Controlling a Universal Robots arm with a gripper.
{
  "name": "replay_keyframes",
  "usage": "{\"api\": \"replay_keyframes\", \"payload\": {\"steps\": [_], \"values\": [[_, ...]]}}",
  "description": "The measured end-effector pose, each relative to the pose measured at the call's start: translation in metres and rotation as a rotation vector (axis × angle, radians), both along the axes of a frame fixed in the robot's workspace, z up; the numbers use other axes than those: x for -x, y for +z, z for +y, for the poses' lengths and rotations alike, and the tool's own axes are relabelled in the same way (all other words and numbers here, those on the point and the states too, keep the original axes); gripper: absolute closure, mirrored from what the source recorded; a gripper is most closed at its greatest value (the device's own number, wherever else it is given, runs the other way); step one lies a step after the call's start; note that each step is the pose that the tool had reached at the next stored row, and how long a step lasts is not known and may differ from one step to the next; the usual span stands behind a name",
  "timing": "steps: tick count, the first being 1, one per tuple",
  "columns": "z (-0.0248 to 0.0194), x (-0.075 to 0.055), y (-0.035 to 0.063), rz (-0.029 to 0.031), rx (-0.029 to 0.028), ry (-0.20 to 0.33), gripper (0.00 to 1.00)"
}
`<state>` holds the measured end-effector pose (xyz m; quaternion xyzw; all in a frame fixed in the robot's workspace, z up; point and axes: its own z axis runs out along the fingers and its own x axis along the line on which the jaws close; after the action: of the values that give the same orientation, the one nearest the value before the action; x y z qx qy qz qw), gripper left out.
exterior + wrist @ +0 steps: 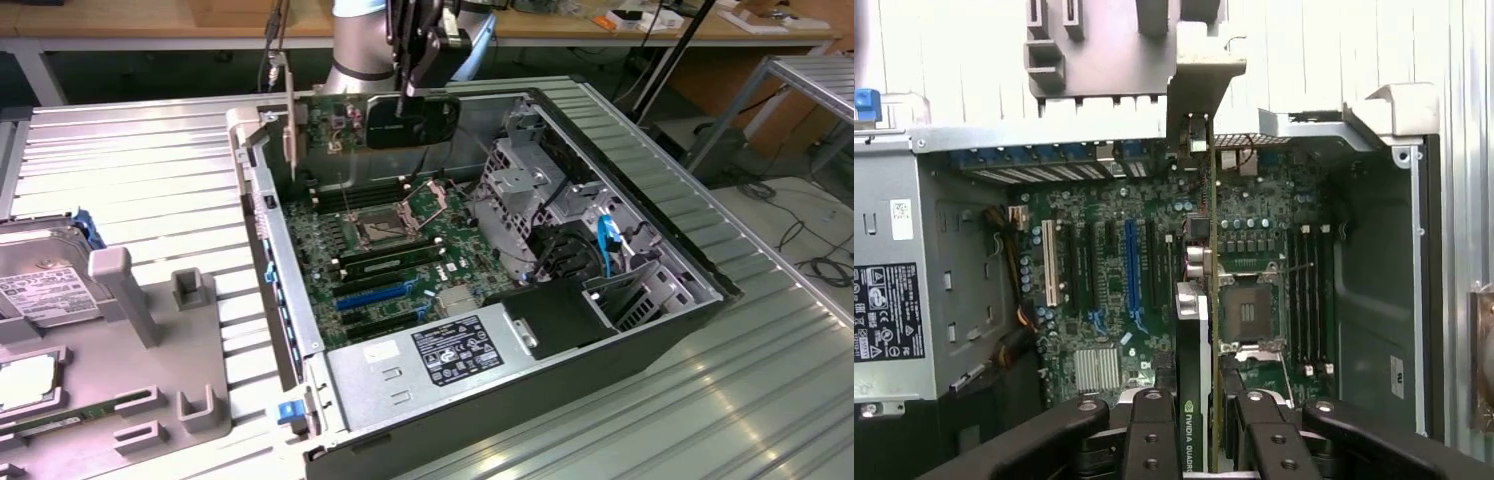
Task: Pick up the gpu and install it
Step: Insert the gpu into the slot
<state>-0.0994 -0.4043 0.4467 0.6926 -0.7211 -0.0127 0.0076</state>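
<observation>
The gripper (1203, 430), jaws partly closed, clamps the gpu (414, 122) on edge above the motherboard (314, 235). The card's long axis runs level across the motherboard, its silver bracket end over the motherboard's rear edge. It has a green circuit board and a black shroud.

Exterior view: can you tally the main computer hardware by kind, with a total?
open black metal computer case: 1
gpu, green board with black shroud, held: 1
green motherboard: 1
square silver processor socket: 1
silver power supply box with black label: 1
Total: 5
</observation>
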Motion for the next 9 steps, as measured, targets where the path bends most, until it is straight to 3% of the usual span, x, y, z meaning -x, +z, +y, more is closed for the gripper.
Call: {"api": "replay_keyframes", "payload": {"steps": [5, 9], "values": [[0.0000, 0.0000, 0.0000, 0.0000, 0.0000, 0.093, 0.73], [0.0000, 0.0000, 0.0000, -0.0001, 0.0000, 0.095, 0.73]]}}
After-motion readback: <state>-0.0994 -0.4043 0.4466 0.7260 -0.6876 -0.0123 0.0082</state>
